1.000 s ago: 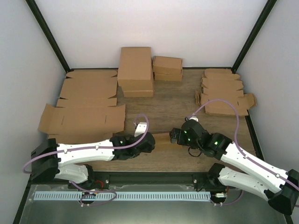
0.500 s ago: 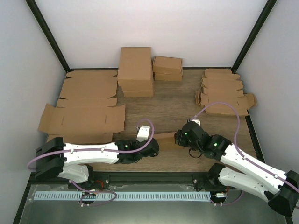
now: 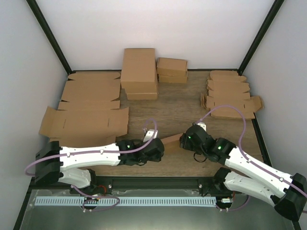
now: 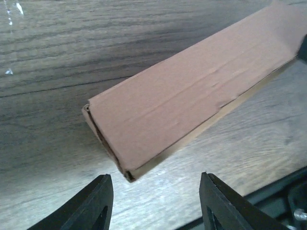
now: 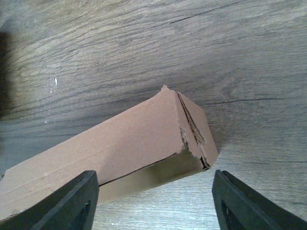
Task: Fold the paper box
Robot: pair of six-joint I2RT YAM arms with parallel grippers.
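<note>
1. The left gripper [image 4: 154, 186] is released, fingers spread just short of the paper box's [image 4: 192, 96] left end, not touching;
2. the paper box lies closed and slanted on the table [image 3: 182, 110], between both grippers;
3. the right gripper [image 5: 154, 181] stands wide, straddling the box's right end, grasping nothing.

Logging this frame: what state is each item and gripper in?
paper box: folded shut, lying flat, ungripped.
left gripper: open, at one end of the box, not touching.
right gripper: open, at the other end, not touching.
large cardboard sheets: flat, unfolded.
big folded boxes: closed, stacked.
small blanks: flat, piled.
</note>
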